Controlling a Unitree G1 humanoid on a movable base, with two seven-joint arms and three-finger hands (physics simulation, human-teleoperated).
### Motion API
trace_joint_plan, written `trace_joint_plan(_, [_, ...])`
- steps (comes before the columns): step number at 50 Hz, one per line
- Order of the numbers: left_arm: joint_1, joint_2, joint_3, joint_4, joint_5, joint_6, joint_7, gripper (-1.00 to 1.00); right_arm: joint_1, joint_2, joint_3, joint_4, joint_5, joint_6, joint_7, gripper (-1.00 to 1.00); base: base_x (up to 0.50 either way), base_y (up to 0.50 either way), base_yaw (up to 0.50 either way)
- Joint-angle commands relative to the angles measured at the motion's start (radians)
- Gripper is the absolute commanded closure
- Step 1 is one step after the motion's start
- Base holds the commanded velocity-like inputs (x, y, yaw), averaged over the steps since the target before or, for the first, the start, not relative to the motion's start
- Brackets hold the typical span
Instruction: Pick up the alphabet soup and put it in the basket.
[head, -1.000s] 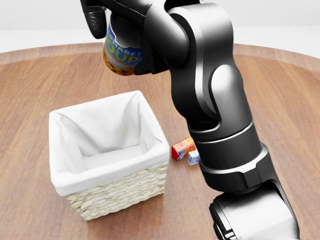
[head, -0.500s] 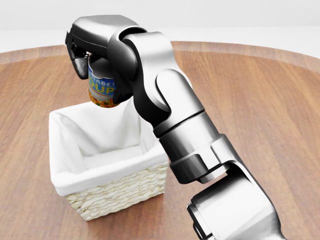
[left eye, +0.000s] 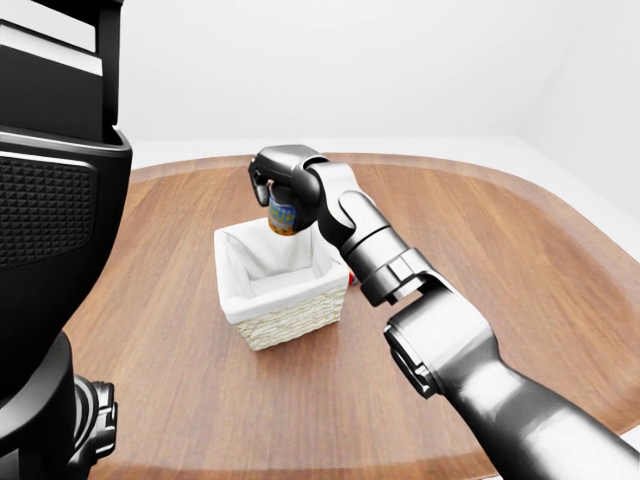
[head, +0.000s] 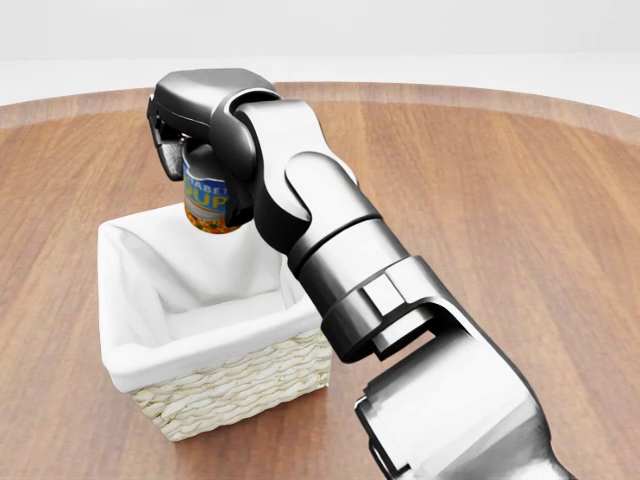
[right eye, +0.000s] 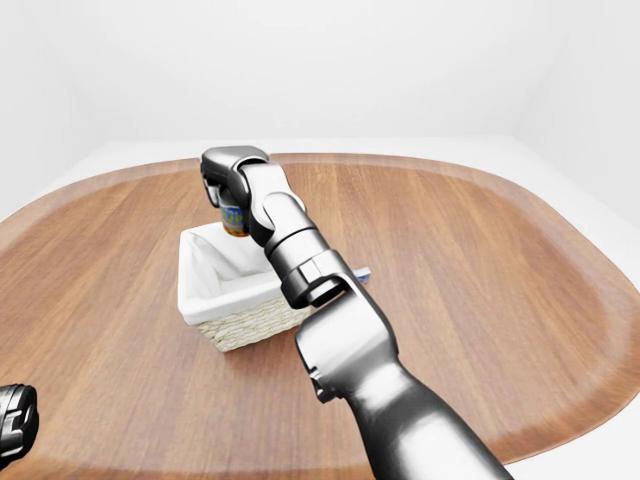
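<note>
Nearest the camera in the head view, the right arm filled the lower right and rose up and to the left across the wooden table. Just beyond its elbow sat the wicker basket, square, lined with white cloth folded over the rim. Above the basket's upper edge, the right hand was clamped round the alphabet soup, dark fingers wrapped over the can's top and side. The can hung clear of the lining, its orange base over the basket's far rim, blue label facing the camera. In the left-eye view a small red carton peeked out beside the basket, mostly hidden by the arm. At that view's bottom left a dark part of the left arm showed; its fingers were large down the left side.
</note>
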Motion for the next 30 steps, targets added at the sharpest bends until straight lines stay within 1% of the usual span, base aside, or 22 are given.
trace_joint_plan(1, [0.003, -0.001, 0.004, 0.0, 0.003, 0.0, 0.0, -1.0, -0.037, 0.008, -0.003, 0.085, 0.01, 0.0, -0.083, 0.93, 0.0, 0.0, 0.0])
trace_joint_plan(3, [0.001, -0.003, -0.002, 0.0, 0.005, 0.0, 0.0, -1.0, -0.037, 0.007, 0.016, 0.082, -0.017, 0.0, -0.077, 0.95, 0.0, 0.0, 0.0])
trace_joint_plan(5, [-0.001, -0.004, -0.001, 0.0, 0.003, 0.0, 0.0, -1.0, -0.038, 0.008, 0.012, 0.082, -0.022, 0.0, -0.077, 0.98, 0.0, 0.0, 0.0])
trace_joint_plan(27, [-0.002, -0.007, 0.0, 0.0, 0.0, 0.0, 0.0, -1.0, -0.037, 0.01, 0.002, 0.082, -0.032, 0.0, -0.076, 0.98, 0.0, 0.0, 0.0])
trace_joint_plan(30, [-0.002, -0.007, 0.0, 0.0, 0.0, 0.0, 0.0, -1.0, -0.037, 0.01, 0.002, 0.082, -0.032, 0.0, -0.076, 0.95, 0.0, 0.0, 0.0])
